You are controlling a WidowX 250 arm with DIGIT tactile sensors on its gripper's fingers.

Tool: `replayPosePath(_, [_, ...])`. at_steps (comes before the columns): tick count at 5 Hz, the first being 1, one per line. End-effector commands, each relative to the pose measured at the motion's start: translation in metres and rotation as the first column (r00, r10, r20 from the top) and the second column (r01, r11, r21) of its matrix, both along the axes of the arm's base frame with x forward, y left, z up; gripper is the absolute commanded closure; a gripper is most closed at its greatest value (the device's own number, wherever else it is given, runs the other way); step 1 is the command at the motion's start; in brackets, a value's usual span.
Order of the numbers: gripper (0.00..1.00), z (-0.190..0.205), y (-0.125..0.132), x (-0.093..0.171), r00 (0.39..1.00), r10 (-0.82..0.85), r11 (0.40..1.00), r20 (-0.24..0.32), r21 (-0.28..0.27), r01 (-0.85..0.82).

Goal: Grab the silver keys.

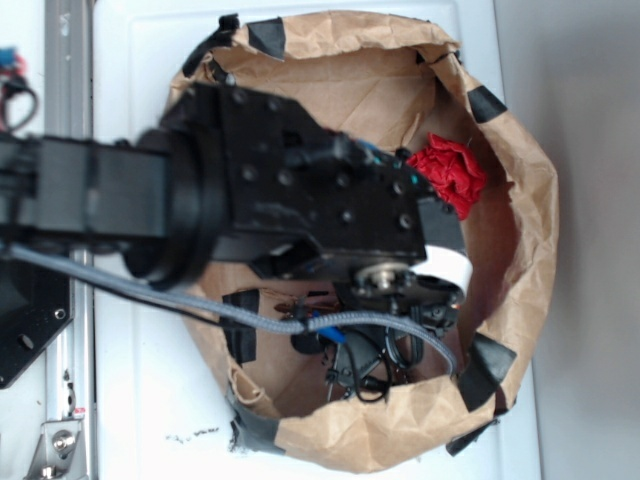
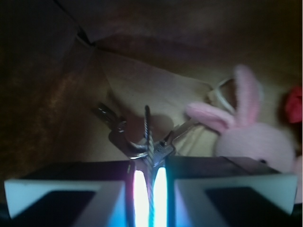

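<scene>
In the wrist view the silver keys (image 2: 137, 142) lie bunched on a ring just in front of my gripper (image 2: 149, 189). One darker key (image 2: 108, 117) points up-left and another (image 2: 182, 130) points right toward the bunny. The twisted wire ring (image 2: 147, 127) stands upright and runs down between the two lit pads, which are closed tight on it. In the exterior view the black arm (image 1: 300, 190) reaches from the left into the brown paper bag (image 1: 525, 250) and hides the keys.
A pink plush bunny (image 2: 251, 137) sits right of the keys, close to the right finger. A red paper ball (image 1: 452, 172) lies at the bag's far right side, also seen as a red paper ball (image 2: 294, 104) behind the bunny. Bag walls (image 2: 142, 38) surround everything.
</scene>
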State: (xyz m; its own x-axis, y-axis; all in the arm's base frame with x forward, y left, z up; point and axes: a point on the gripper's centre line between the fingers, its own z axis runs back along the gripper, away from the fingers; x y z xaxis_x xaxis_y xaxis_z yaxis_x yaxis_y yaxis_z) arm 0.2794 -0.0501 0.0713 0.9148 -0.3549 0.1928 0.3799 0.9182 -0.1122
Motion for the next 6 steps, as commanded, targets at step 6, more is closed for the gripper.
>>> replayPosePath(6, [1.00,0.118,0.023,-0.018,0.978,0.205,0.978,-0.022,0.031,-0.205])
